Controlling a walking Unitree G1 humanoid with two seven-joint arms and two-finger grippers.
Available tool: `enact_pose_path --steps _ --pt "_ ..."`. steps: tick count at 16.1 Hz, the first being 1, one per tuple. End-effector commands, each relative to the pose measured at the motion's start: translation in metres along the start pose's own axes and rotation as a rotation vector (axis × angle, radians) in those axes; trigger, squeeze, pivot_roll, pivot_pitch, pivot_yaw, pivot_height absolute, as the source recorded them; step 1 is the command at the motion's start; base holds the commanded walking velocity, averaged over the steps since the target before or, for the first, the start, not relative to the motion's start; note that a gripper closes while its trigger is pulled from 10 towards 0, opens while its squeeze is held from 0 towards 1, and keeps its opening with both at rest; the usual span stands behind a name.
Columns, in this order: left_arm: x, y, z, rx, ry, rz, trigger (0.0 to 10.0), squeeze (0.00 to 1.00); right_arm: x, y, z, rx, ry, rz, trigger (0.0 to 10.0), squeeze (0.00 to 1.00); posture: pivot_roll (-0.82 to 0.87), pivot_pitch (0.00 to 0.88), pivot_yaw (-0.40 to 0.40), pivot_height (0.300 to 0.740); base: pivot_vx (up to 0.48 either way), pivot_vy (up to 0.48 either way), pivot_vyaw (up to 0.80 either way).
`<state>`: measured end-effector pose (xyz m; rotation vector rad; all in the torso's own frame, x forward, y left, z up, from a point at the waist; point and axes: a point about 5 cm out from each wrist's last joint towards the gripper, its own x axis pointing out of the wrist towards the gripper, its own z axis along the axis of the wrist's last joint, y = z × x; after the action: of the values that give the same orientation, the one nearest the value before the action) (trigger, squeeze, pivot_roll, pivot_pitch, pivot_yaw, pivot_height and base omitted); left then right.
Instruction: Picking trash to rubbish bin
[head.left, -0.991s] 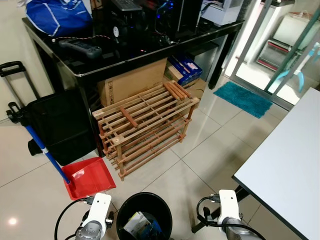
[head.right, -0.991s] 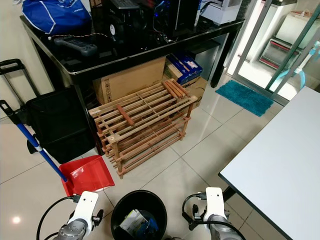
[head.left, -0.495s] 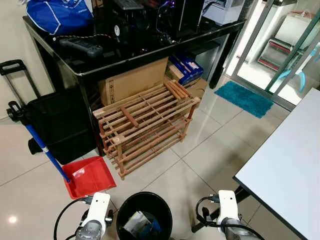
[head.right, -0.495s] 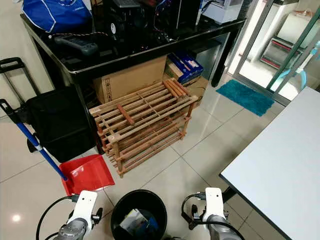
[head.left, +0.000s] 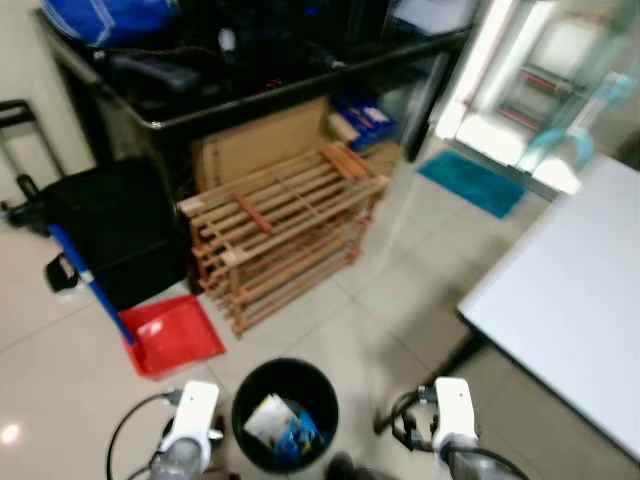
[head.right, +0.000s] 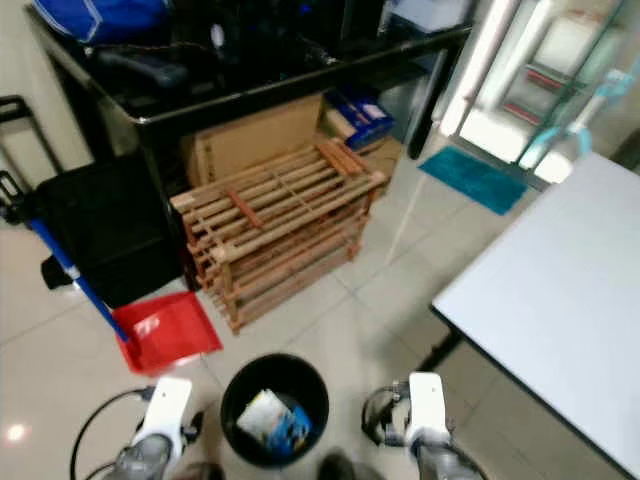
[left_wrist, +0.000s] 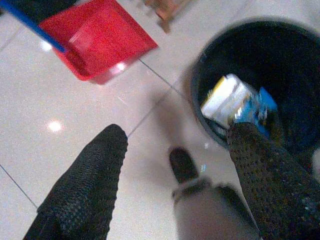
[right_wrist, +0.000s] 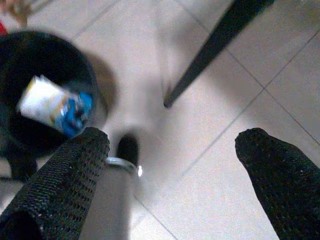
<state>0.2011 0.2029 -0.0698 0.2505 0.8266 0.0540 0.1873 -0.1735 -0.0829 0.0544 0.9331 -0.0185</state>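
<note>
Head views now blurred and shifted against half a second ago: the whole scene sits higher and tilted, more of the white table (head.left: 570, 300) at right, so the camera has moved, not the things. Black rubbish bin (head.left: 285, 412) stands on the tiled floor (head.left: 60, 360) between the two wrists, same place relative to them as before. Trash (head.left: 282, 425), a white and blue wrapper, lies inside the bin. Red dustpan (head.left: 172, 335) with blue handle rests on the floor just beyond and to the left of the bin, its position by the wooden rack (head.left: 280, 235) unchanged. Rack stands against the black desk (head.left: 200, 90), cardboard box (head.left: 260, 150) behind it, teal mat (head.left: 472, 182) further right. Left gripper (left_wrist: 175, 170) hangs low over the tiles beside the bin, fingers (left_wrist: 85, 185) spread wide, nothing between them; bin rim and wrapper show past one fingertip. Right gripper (right_wrist: 170, 165) hangs low on the bin's other side, fingers (right_wrist: 275, 170) also spread wide and empty, a dark table leg (right_wrist: 210, 55) crossing the floor ahead of it.
</note>
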Motion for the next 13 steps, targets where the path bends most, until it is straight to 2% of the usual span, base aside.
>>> enact_pose_path --steps 1,13 --pt "-0.003 -0.0055 -0.0106 -0.014 0.028 -0.003 10.0 0.0 0.0013 -0.0042 0.0118 0.001 -0.037 -0.008 10.0 0.0 -0.05 0.074 -0.103 0.74 -0.307 0.0 0.0" --pt "-0.0029 -0.0057 -0.0102 -0.014 0.027 0.0 10.0 0.0 0.0013 -0.003 0.0113 -0.002 -0.037 0.009 10.0 0.0 -0.04 0.074 -0.106 0.74 -0.31 0.0 0.0"
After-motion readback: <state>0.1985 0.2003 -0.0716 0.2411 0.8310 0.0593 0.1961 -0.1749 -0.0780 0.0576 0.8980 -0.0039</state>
